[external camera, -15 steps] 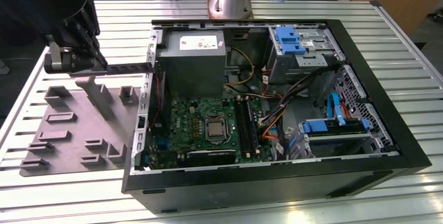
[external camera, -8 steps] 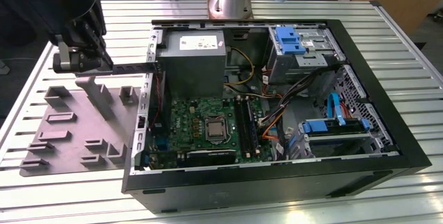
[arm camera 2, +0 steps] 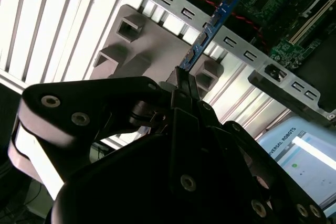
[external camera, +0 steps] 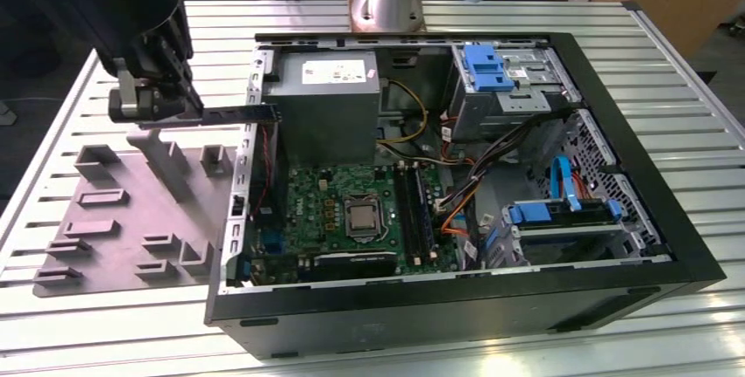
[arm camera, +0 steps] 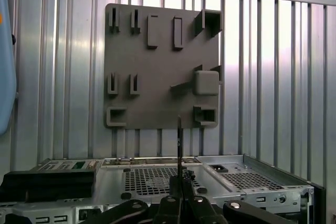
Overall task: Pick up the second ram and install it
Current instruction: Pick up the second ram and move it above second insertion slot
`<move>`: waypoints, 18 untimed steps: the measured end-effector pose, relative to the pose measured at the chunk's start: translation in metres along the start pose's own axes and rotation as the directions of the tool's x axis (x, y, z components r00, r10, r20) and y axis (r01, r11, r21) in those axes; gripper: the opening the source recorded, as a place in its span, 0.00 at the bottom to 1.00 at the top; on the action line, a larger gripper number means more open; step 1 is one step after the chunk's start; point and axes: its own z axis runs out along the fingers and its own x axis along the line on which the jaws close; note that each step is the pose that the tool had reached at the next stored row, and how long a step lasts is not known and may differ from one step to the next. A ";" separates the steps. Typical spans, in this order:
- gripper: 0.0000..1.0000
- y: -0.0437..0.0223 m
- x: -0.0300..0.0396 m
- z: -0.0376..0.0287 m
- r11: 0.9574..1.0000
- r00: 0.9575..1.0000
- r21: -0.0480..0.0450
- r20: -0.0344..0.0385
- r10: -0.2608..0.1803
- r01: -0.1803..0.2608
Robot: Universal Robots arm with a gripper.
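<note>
Below the gripper (external camera: pixel 187 112), at the exterior view's left, a grey tray (external camera: pixel 117 220) with raised blocks lies on the slatted table (external camera: pixel 105 325). The gripper's fingers are clamped on one end of the second ram (external camera: pixel 241 115), which hangs clear of the tray. The stick's long axis runs level, pointing straight out from the fingertips toward the exterior view's right. Its free end reaches the near wall of the open computer case (external camera: pixel 466 316), close to the power supply (external camera: pixel 320 98). Beyond the hand and lower sits the motherboard (external camera: pixel 349 211).
</note>
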 end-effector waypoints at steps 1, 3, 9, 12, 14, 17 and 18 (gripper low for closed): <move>0.12 -0.0016 0.0000 -0.0001 1.000 1.000 0.000 0.000 0.000 0.000; 0.12 -0.0048 0.0000 -0.0001 1.000 1.000 0.000 0.000 0.000 0.000; 0.12 -0.0136 0.0000 -0.0003 1.000 1.000 0.000 0.000 0.000 0.000; 0.12 -0.0178 0.0000 -0.0004 1.000 1.000 0.000 0.000 0.000 0.000; 0.12 -0.0206 0.0000 -0.0005 1.000 1.000 0.000 0.000 0.000 0.000; 0.12 -0.0251 0.0000 -0.0006 1.000 1.000 0.000 0.000 0.000 0.000; 0.12 -0.0265 0.0000 -0.0006 1.000 1.000 0.000 0.000 0.000 0.000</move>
